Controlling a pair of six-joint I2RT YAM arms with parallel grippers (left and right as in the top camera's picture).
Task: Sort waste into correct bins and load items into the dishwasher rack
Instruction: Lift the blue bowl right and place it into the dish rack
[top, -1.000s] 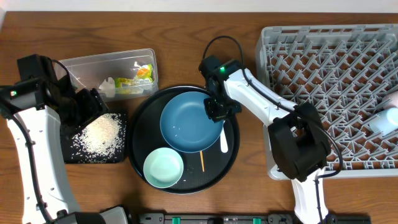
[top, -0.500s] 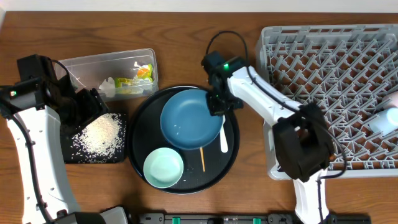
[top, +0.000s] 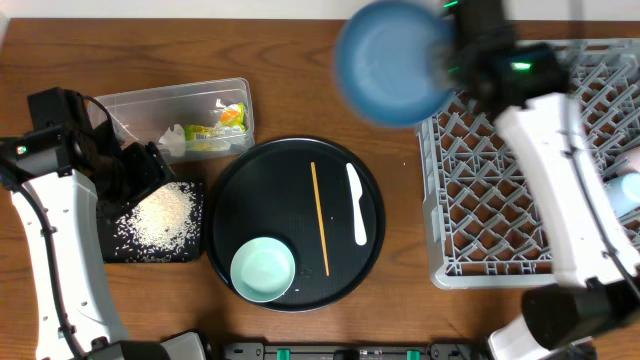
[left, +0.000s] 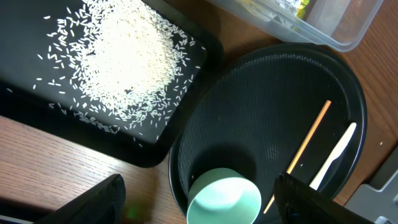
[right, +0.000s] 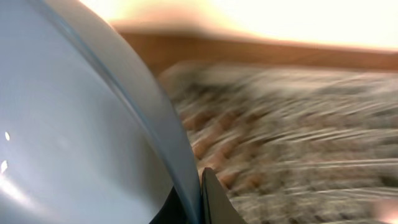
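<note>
Wooden table (top: 290, 60): right fingers (right: 212, 200) pinch blue bowl (top: 390, 60) rim; left fingers (left: 93, 202) spread; wrapper (top: 222, 120) print unreadable.

- The brown wooden table (top: 290, 90) carries four things, with bare wood showing along the back and between them.
- A clear plastic tub (top: 140, 115) sits at the back left.
- A shallow black rectangular tray (top: 190, 250) lies in front of the tub, toward the left edge.
- A large round black tray (top: 260, 190) lies in the middle, its left rim right against the rectangular tray and its back rim close to the tub's corner.
- A big light-grey dish rack (top: 470, 200) stands on the right, apart from the round tray by a strip of wood, and runs past the picture's right edge.
</note>
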